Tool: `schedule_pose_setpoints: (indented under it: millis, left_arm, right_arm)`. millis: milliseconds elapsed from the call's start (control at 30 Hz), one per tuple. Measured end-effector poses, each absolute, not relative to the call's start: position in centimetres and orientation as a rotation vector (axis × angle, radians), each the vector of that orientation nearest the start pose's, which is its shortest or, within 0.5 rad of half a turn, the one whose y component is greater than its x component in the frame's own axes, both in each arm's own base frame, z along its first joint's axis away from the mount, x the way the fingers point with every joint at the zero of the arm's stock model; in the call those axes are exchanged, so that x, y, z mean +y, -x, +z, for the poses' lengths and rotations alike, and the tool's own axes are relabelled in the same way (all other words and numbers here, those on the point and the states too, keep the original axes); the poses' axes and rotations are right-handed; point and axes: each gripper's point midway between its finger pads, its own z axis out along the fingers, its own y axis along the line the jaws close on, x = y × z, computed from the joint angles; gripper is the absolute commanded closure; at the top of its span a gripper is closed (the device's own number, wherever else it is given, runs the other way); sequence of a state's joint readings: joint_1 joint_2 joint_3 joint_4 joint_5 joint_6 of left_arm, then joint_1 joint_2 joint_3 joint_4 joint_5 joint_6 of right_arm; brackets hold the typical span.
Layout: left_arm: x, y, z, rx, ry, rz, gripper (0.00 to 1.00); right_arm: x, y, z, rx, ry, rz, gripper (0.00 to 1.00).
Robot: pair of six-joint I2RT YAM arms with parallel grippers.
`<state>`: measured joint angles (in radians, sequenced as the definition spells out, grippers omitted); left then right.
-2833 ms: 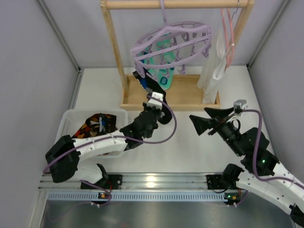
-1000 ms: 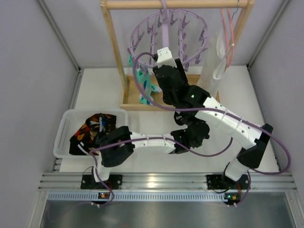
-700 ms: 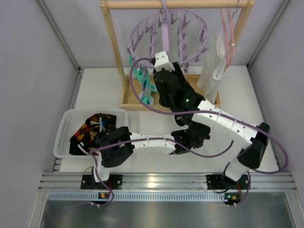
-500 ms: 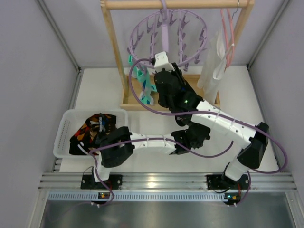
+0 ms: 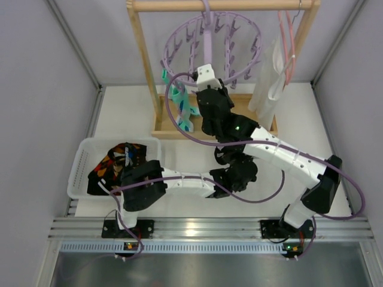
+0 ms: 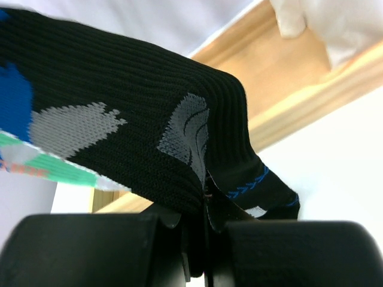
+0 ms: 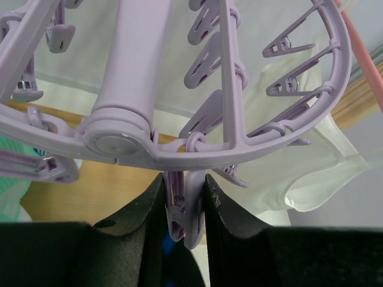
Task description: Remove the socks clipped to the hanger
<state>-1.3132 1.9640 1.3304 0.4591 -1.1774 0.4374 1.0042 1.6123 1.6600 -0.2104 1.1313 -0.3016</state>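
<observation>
Gripping cropped black sock (image 6: 119,101) — left end effector (image 6: 205,239).

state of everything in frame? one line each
left gripper: shut on black sock
right gripper: shut on clip peg
hanger: hooked on wooden rack
teal sock: clipped to hanger, dangling
basket: holding loose socks
white cloth: hanging on rack
pink hanger: hanging on rack
</observation>
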Motion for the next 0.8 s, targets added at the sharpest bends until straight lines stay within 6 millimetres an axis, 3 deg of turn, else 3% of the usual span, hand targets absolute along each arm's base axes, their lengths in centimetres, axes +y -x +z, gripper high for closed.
schedule_pose_setpoints:
  millis: [133,233,433,533,567,600,633,667,800]
  left_arm:
    - [-38.2,-27.6,18.2,1.573,-0.613,0.368,1.0]
    - [-35.7,-27.0,18.8,1.601,-0.583,0.345,1.0]
    - [-30.6,-26.5,24.5,1.657,-0.387,0.173,1.0]
    - [-26.8,-26.7,27.4,1.674,-0.26,0.108,1.0]
    - [-25.6,-26.6,28.2,1.68,-0.227,0.095,1.0]
    - [-24.6,-26.4,28.7,1.684,-0.199,0.084,1.0]
    - [-23.6,-26.2,29.2,1.689,-0.176,0.071,1.0]
    - [-22.8,-25.9,29.5,1.696,-0.156,0.06,1.0]
    - [-19.5,-25.8,29.6,1.739,-0.097,0.056,1.0]
  right_arm:
    - [24.7,-35.0,39.2,1.649,0.274,-0.352,0.94]
    - [23.8,-35.1,39.8,1.656,0.262,-0.288,0.94]
    - [20.5,-35.6,39.4,1.681,0.216,-0.131,0.89]
    - [19.0,-35.5,39.2,1.683,0.198,-0.041,0.82]
    - [18.5,-35.5,39.2,1.68,0.188,-0.01,0.77]
    - [18.2,-35.4,39.3,1.677,0.18,0.018,0.64]
    - [17.9,-35.3,39.3,1.674,0.176,0.046,0.59]
    - [17.6,-35.2,39.3,1.676,0.171,0.062,0.47]
    - [17.0,-34.7,38.9,1.691,0.162,0.106,0.2]
